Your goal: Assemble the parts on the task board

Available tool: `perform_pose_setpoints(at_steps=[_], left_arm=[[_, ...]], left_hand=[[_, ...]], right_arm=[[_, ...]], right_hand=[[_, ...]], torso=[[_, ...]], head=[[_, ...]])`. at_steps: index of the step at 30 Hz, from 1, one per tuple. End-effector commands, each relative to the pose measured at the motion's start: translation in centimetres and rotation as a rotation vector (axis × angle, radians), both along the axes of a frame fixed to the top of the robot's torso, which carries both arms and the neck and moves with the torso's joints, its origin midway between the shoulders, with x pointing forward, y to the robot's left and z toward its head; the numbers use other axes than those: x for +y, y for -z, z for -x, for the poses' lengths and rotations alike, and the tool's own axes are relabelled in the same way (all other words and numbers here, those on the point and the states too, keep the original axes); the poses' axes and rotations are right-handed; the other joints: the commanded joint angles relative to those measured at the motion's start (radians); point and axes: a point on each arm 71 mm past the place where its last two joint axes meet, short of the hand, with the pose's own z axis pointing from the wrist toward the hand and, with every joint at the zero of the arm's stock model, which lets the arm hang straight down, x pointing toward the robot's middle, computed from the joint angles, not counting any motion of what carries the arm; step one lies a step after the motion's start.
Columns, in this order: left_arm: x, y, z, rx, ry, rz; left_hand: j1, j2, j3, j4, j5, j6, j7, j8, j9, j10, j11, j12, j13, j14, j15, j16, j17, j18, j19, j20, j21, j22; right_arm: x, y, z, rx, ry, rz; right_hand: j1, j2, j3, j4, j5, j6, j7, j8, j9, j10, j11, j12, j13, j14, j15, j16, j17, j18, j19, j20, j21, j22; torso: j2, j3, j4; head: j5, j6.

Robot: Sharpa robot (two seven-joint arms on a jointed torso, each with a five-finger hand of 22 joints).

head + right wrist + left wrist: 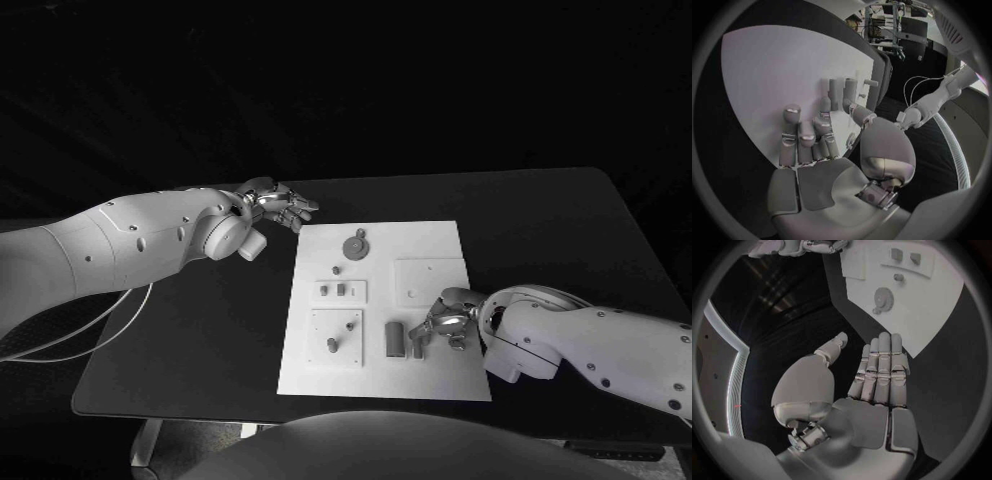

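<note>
The white task board (433, 240) lies mid-table. On it are a grey gear (355, 246), a small peg (336, 269), two small pieces (335, 291) and a wide grey bar (395, 340) beside a slim grey piece (418, 347). My right hand (444, 325) is low over the board's near right part, its curled fingers (807, 135) right at the slim piece's end; a grip cannot be made out. The two bars (842, 92) lie just past its fingertips. My left hand (277, 208) hovers off the board's far left corner, fingers straight (882, 367), holding nothing. The gear (883, 298) lies ahead of it.
A square plate (338, 335) with a peg sits on the board's near left, and a raised blank square (430, 280) on its right. The black table (188, 340) has bare room left of the board; its near edge runs close below the board.
</note>
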Motion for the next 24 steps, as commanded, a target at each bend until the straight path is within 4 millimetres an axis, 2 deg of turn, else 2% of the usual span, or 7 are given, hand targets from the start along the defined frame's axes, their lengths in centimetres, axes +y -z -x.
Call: perform_pose_setpoints(at_steps=[1,12,18,24], left_arm=[[-0.2,-0.1,0.0,0.0,0.015,0.002],[-0.1,-0.1,0.0,-0.001,0.011,0.001],[-0.2,-0.1,0.0,-0.001,0.013,0.001],[-0.2,-0.1,0.1,-0.001,0.014,0.001]], left_hand=[[-0.001,-0.009,-0.007,0.001,-0.002,-0.007,-0.002,0.004,-0.001,-0.006,0.002,0.005,-0.002,0.002,0.005,-0.004,0.001,0.008,-0.001,0.003,-0.003,0.001],[-0.001,-0.009,-0.007,0.001,-0.002,-0.007,-0.002,0.004,-0.002,-0.006,0.002,0.005,-0.002,0.002,0.005,-0.005,0.002,0.008,-0.001,0.003,-0.004,0.001],[-0.001,-0.009,-0.007,0.001,-0.002,-0.007,-0.002,0.004,-0.002,-0.006,0.002,0.006,-0.002,0.002,0.005,-0.005,0.002,0.008,-0.001,0.003,-0.004,0.002],[-0.001,-0.009,-0.007,0.001,-0.002,-0.007,-0.002,0.004,-0.002,-0.006,0.002,0.006,-0.002,0.002,0.005,-0.005,0.003,0.008,-0.001,0.003,-0.004,0.002]], right_arm=[[-0.5,0.7,0.2,-0.022,-0.011,0.025],[-2.2,0.0,0.5,-0.086,-0.049,0.009],[-2.4,-0.1,0.6,-0.095,-0.051,0.009],[-2.7,-0.3,0.4,-0.122,-0.043,0.008]], right_hand=[[0.01,0.005,-0.001,0.003,-0.001,-0.036,0.034,-0.007,-0.009,-0.01,0.0,0.003,0.001,-0.009,-0.003,0.0,0.002,0.014,-0.005,-0.008,0.002,0.002],[0.051,0.024,-0.011,-0.024,-0.001,-0.017,0.022,0.018,0.003,-0.001,-0.011,0.009,0.0,-0.004,-0.005,0.002,0.003,0.014,-0.003,-0.011,0.007,0.008],[0.059,0.03,-0.014,-0.032,-0.001,-0.013,0.02,0.022,0.005,0.003,-0.013,0.01,-0.001,-0.001,-0.006,0.002,0.003,0.014,-0.001,-0.012,0.008,0.008],[0.064,0.039,-0.016,-0.036,-0.001,-0.008,0.017,0.027,0.006,0.007,-0.016,0.01,-0.002,0.004,-0.006,0.002,0.003,0.014,0.002,-0.013,0.009,0.008]], torso=[[0.0,0.0,-0.0001],[0.0,0.0003,-0.0008],[0.0,0.0003,-0.0018],[0.0,0.0008,0.0001]], head=[[0.0,0.0],[0.001,0.0],[0.0,0.0],[-0.001,0.0]])
